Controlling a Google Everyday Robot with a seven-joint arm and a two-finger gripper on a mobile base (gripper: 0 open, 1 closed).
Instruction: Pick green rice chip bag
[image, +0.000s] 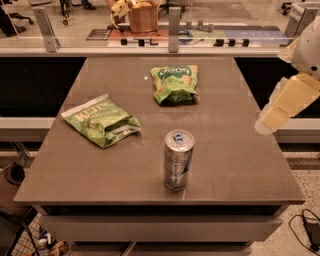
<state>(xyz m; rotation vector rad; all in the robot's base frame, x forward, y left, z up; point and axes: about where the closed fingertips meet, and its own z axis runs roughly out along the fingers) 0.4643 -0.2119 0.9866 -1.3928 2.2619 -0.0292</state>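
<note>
Here we see a brown worktop (235, 150) carrying three things. The green rice chip bag (175, 84) lies on the far half of the worktop, a little right of its middle line. Its printed face is up, so the dark green oval logo with white lettering shows near its far end, and the bag looks puffed and somewhat crumpled. It lies apart from the other two items.

On the left side and nearer to us, a flatter lime-green Kettle chip bag (101, 120) lies at a slant, with its white block lettering along the far-left end. A silver drink can (178, 160) with blue markings stands upright near the front edge, its pull-tab top visible. It stands almost straight in front of the green rice chip bag and to the right of the Kettle chip bag, touching neither.

The end effector (272, 117) is at the right edge of the view, at the lower tip of a pale cream arm section that slants down and to the left. It hangs just over the worktop's right edge, and well apart from the green rice chip bag. We cannot tell whether it is open or closed, and it holds none of the three items.

Beyond the far edge of the worktop runs a rail with metal posts (173, 27).
</note>
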